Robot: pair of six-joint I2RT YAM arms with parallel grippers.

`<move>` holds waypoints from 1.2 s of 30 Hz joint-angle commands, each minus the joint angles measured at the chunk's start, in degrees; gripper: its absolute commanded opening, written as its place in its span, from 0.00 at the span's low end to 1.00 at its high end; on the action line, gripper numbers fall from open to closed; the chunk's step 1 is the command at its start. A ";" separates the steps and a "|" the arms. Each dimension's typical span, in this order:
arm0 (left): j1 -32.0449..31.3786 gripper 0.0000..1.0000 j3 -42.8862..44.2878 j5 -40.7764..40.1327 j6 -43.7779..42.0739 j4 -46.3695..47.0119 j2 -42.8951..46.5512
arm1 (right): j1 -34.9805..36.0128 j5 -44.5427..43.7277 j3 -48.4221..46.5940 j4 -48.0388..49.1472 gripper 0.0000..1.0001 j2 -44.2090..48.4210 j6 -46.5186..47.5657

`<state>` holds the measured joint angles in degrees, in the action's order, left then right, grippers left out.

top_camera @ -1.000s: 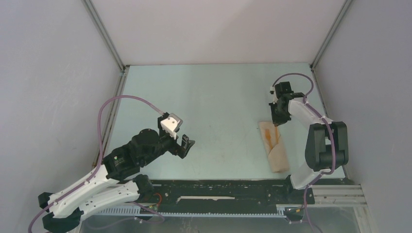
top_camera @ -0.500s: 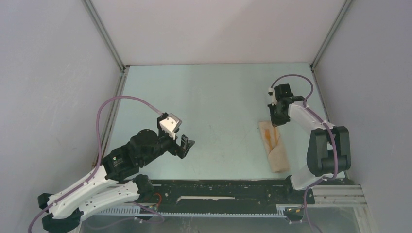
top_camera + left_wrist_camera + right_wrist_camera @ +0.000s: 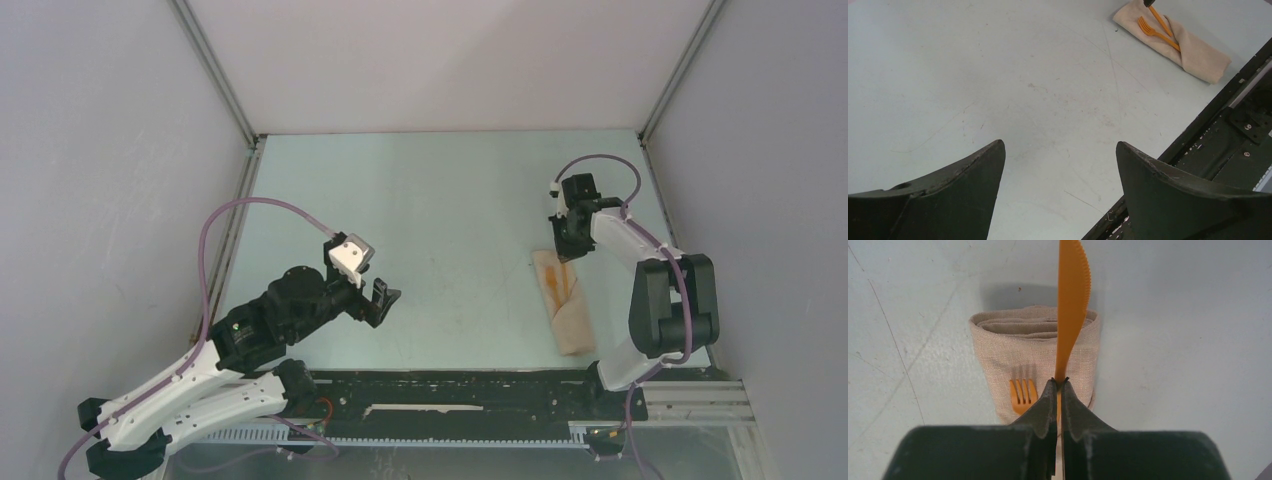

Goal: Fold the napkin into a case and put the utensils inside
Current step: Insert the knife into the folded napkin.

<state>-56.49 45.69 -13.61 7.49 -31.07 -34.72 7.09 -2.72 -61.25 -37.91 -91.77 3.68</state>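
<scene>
The folding part of the task is looking finished: the napkin (image 3: 566,318) is lying on the table (image 3: 440,200) as a narrow folded case (image 3: 1195,52) with a slanted pocket edge, at the right side and just in front of the right arm's base. 1 of the 2 utensils, an orange fork (image 3: 1022,392), is already sitting in the pocket, its tines showing on the cloth and its handle running under the slanted fold. The second, an orange knife (image 3: 1071,300), is being held by the right gripper (image 3: 1058,386), whose jaws are clamped together on it partway along its length, with the serrated blade pointing out past the fingertips over the far end of the case. In the left wrist view the knife's lower part is slanting down beside the fork toward the pocket edge, but how far it is going in I cannot tell. The left gripper (image 3: 1059,145) is hovering well apart from the case over bare table, jaws spread wide and holding nothing. Judging from this, what is left is sliding the knife fully into the pocket alongside the fork and letting go.
</scene>
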 commanded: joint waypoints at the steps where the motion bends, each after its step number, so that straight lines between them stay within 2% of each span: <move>1: 0.15 0.89 0.19 0.20 -0.10 1.06 0.27 | 0.38 -0.56 -1.83 0.22 0.00 -0.11 0.62; 25: 0.07 0.89 0.24 0.64 0.05 1.18 0.85 | 0.55 -0.16 4.39 -5.23 0.00 6.31 0.27; 36: 0.06 0.89 0.27 0.67 0.07 1.16 0.88 | 1.12 -0.66 5.37 -7.20 0.00 6.50 1.11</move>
<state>-56.49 45.69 -13.30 7.51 -31.07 -34.33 7.44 -2.68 -55.83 -43.81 -87.50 4.01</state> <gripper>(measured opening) 0.895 0.035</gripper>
